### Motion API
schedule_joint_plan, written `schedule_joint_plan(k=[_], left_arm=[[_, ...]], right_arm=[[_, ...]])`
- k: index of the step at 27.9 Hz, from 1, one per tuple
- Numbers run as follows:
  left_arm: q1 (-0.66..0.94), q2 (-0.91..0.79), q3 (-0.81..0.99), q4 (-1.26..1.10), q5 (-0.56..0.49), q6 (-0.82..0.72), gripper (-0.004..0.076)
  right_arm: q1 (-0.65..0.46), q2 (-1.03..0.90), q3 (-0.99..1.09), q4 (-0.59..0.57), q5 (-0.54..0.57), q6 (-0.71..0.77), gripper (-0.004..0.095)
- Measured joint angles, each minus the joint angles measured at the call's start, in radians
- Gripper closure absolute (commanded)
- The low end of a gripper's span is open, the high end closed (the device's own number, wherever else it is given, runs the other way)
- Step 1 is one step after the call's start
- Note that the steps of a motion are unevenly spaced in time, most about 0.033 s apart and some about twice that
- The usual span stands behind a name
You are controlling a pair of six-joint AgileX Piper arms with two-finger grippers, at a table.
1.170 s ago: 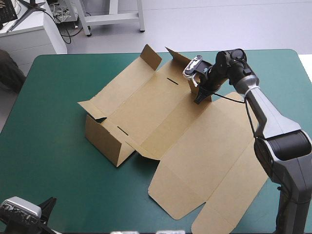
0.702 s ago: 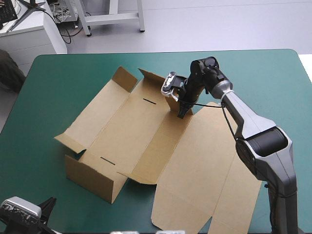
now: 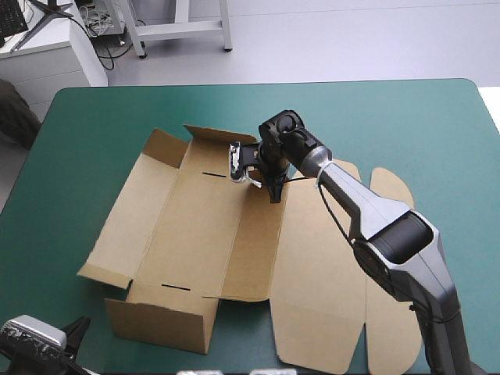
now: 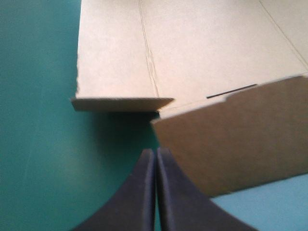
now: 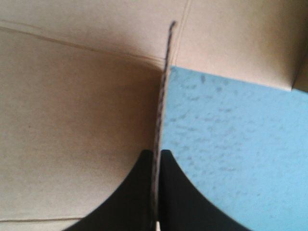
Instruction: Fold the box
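The brown box [image 3: 203, 234] lies opened out in the middle of the table, its lid panel [image 3: 320, 273] flat on the right side. One short wall [image 3: 160, 322] stands raised at the near end, and small flaps [image 3: 160, 148] stand up at the far end. My right gripper [image 3: 272, 190] is shut on the box at an upright flap at its far end. That flap's thin edge [image 5: 161, 110] runs between the black fingers [image 5: 139, 192]. My left gripper [image 4: 155, 153] is shut on nothing low at the table's near left corner, just short of the raised wall [image 4: 236, 139].
Teal-green cover [image 3: 437, 133] shows beyond the box on the far right, and a wide strip [image 3: 62, 195] lies along the left side. The right arm [image 3: 367, 211] reaches over the lid panel from the near right.
The right gripper has swung left across the table with the flap in it. The whole box has been dragged and turned with it, toward the left and near side. The left gripper has stayed put.
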Motion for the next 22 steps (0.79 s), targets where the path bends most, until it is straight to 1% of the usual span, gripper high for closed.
schedule_joint_plan(k=[1,3,7,9,12,15,17,18,22], left_arm=[[0.0,0.0,0.0,0.0,0.0,0.0,0.0734],[0.0,0.0,0.0,0.0,0.0,0.0,0.0734],[0.0,0.0,0.0,0.0,0.0,0.0,0.0734],[0.0,0.0,0.0,0.0,0.0,0.0,0.0734],[0.0,0.0,0.0,0.0,0.0,0.0,0.0734],[0.0,0.0,0.0,0.0,0.0,0.0,0.0734],[0.0,0.0,0.0,0.0,0.0,0.0,0.0734],[0.0,0.0,0.0,0.0,0.0,0.0,0.0734],[0.0,0.0,0.0,0.0,0.0,0.0,0.0734]], right_arm=[[0.002,0.012,0.0,-0.004,-0.029,-0.002,0.0928],[0.002,0.031,0.001,-0.009,-0.047,-0.004,0.0928],[0.002,0.033,0.001,-0.012,-0.047,-0.004,0.0924],[0.002,0.033,0.001,-0.012,-0.05,-0.004,0.09],[0.003,0.035,0.001,-0.008,-0.059,-0.012,0.0777],[0.006,0.048,0.001,0.009,-0.067,-0.016,0.0604],[0.007,0.052,0.002,0.014,-0.065,-0.016,0.0518],[0.008,0.052,0.003,0.019,-0.061,-0.015,0.0504],[0.01,0.042,0.004,0.022,-0.054,0.012,0.0505]])
